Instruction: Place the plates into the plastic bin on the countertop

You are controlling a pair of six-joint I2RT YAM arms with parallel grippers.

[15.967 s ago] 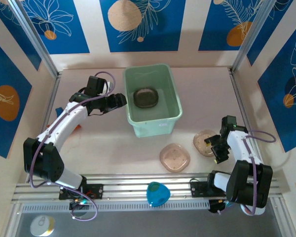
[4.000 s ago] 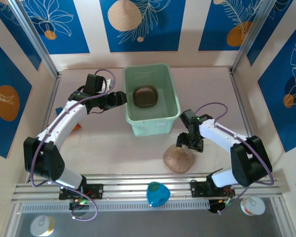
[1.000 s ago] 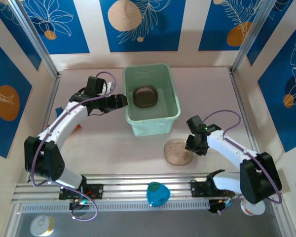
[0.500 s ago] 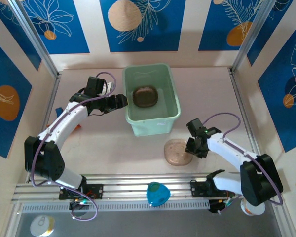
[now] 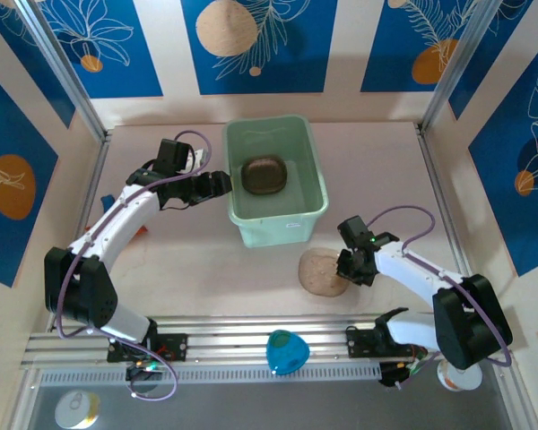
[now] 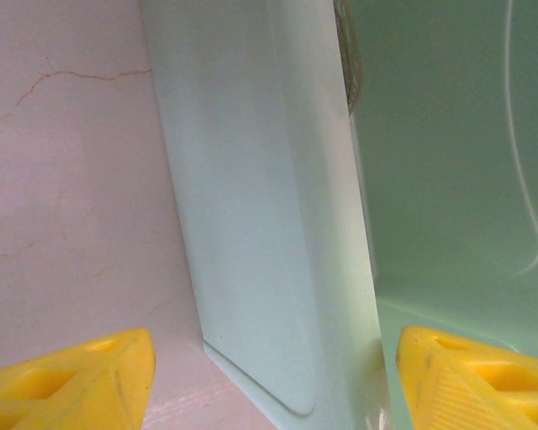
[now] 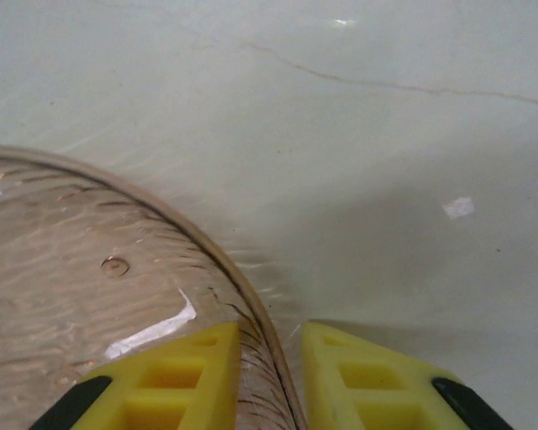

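Note:
The mint-green plastic bin point(image 5: 310, 192) stands mid-table on the countertop point(image 5: 197, 264), with a stack of smoky-brown plates point(image 5: 264, 174) inside it. My left gripper point(image 5: 217, 184) is open and straddles the bin's left wall point(image 6: 251, 179), one finger outside and one inside; an edge of the stacked plates point(image 6: 345, 54) shows past the wall. Another pinkish-brown plate point(image 5: 320, 272) lies in front of the bin and looks flat. My right gripper point(image 5: 345, 268) is closing on its right rim; in the right wrist view the fingers point(image 7: 272, 336) straddle the rim of this plate point(image 7: 99, 269).
A blue object point(image 5: 285, 351) rests on the front metal rail. An orange packet point(image 5: 141, 231) peeks from under the left arm. A white cup point(image 5: 455, 373) sits below the right base, and another point(image 5: 76, 408) at the bottom left. Rails edge the table.
The right gripper is closing on the plate's right rim, and the plate has shifted slightly toward the bin. The left arm has not moved.

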